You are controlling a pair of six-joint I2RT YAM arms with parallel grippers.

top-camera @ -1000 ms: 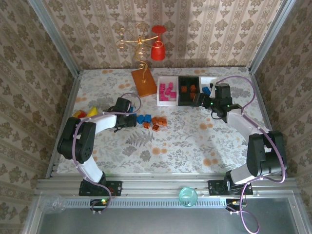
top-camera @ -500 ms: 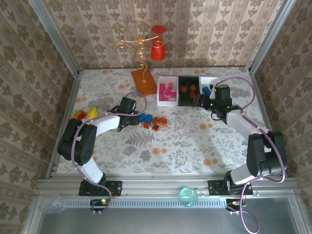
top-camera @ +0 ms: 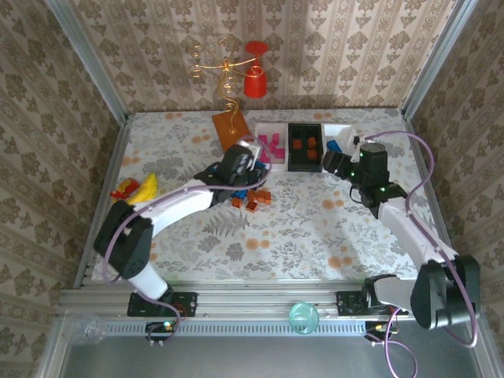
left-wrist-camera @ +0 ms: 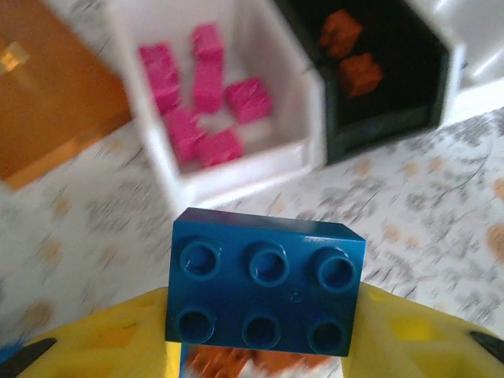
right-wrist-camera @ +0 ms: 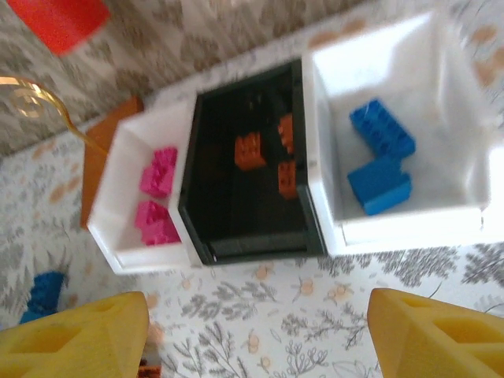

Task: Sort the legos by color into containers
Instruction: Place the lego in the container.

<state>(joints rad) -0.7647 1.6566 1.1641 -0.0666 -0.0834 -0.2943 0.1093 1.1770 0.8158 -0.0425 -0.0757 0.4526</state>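
Observation:
My left gripper (top-camera: 249,157) is shut on a blue lego (left-wrist-camera: 264,283), held studs-up between its yellow fingers (left-wrist-camera: 94,339) in front of the white container (left-wrist-camera: 236,169) with several pink legos (left-wrist-camera: 206,102). Beside it stands the black container (top-camera: 290,150) with orange legos (right-wrist-camera: 250,151), then the second white container (right-wrist-camera: 409,224) with two blue legos (right-wrist-camera: 380,157). My right gripper (top-camera: 331,163) hangs open and empty over the table just in front of the black container (right-wrist-camera: 252,244). Loose blue legos (top-camera: 236,191) and orange legos (top-camera: 256,197) lie mid-table.
The flat orange board (top-camera: 231,132) lies left of the containers, with a gold wire stand on it. A red cup (top-camera: 253,82) sits at the back wall. The banana toy (top-camera: 142,187) rests at the far left. Metal rails border the table.
My left gripper has lifted from the loose pile and swung right and back toward the containers with the blue lego. My right gripper has drawn back from the containers to the right.

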